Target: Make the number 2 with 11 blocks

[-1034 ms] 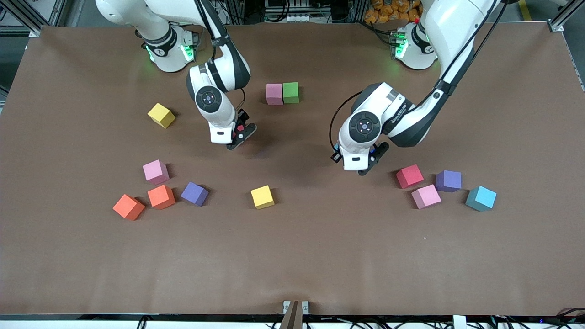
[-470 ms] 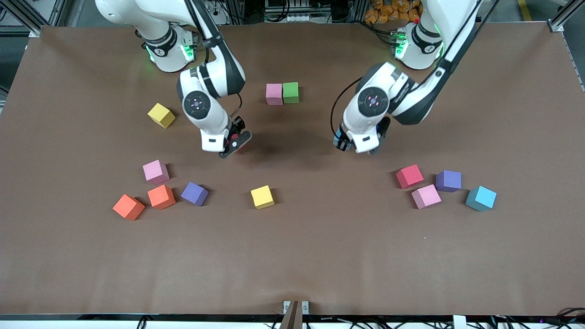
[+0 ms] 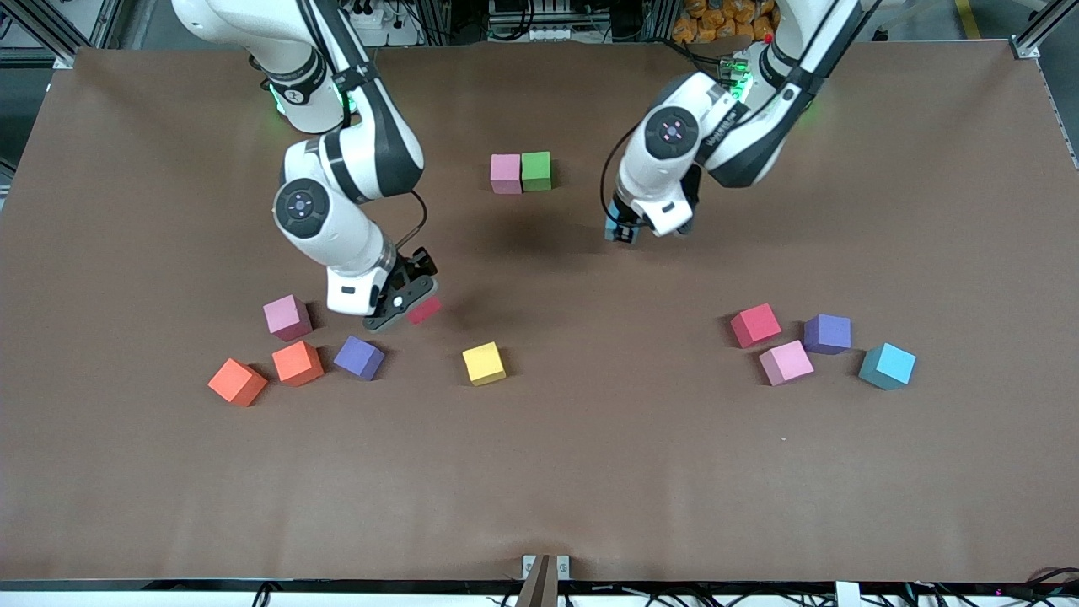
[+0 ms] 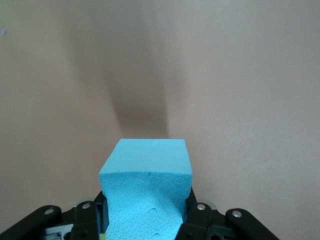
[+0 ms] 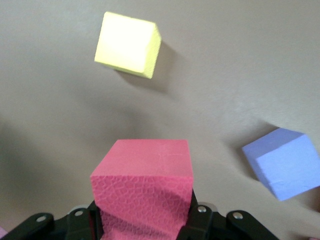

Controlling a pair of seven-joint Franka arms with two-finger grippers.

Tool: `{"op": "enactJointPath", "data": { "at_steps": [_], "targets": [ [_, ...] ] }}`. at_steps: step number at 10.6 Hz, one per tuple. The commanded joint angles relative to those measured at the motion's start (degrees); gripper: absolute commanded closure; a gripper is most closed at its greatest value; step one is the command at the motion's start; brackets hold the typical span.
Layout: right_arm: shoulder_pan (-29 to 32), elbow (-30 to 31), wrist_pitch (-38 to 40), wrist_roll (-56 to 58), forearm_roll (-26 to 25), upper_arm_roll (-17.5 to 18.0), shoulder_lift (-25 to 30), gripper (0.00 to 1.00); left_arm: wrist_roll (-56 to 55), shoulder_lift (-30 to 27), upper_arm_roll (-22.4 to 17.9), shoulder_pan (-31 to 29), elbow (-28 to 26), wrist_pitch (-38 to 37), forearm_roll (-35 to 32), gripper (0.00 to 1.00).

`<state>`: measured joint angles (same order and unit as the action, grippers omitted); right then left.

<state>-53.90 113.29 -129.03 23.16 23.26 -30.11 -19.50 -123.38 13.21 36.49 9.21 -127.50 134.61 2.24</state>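
A pink block (image 3: 506, 173) and a green block (image 3: 536, 170) touch side by side. My left gripper (image 3: 621, 231) is shut on a light blue block (image 4: 147, 180) above bare table, beside that pair toward the left arm's end. My right gripper (image 3: 403, 302) is shut on a red block (image 3: 424, 310) above the table between the purple block (image 3: 359, 357) and the yellow block (image 3: 484, 363). The right wrist view shows the red block (image 5: 142, 187), the yellow block (image 5: 129, 44) and the purple block (image 5: 282, 162).
A pink block (image 3: 287, 317) and two orange blocks (image 3: 297, 362) (image 3: 237, 381) lie by the purple one. Red (image 3: 755, 324), pink (image 3: 786, 362), purple (image 3: 827, 333) and light blue (image 3: 887, 366) blocks lie toward the left arm's end.
My right gripper carried the red block nearer the front camera, toward the purple block; its arm now covers a yellow block. My left gripper carried the light blue block away from the camera, toward the pink-green pair.
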Motion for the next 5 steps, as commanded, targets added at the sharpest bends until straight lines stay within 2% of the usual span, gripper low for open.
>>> {"op": "enactJointPath", "data": {
  "at_steps": [1, 5],
  "targets": [
    [2.6, -2.0, 2.5, -0.7, -0.1, 0.3, -0.8, 0.86, -6.5, 1.5, 2.4, 1.1, -1.3, 4.5, 1.4, 0.69],
    [4.7, -1.9, 6.2, -0.7, -0.1, 0.3, -1.1, 0.86, -14.7, 3.7, 2.3, 7.7, -2.8, 9.3, 0.7, 0.70]
  ]
}}
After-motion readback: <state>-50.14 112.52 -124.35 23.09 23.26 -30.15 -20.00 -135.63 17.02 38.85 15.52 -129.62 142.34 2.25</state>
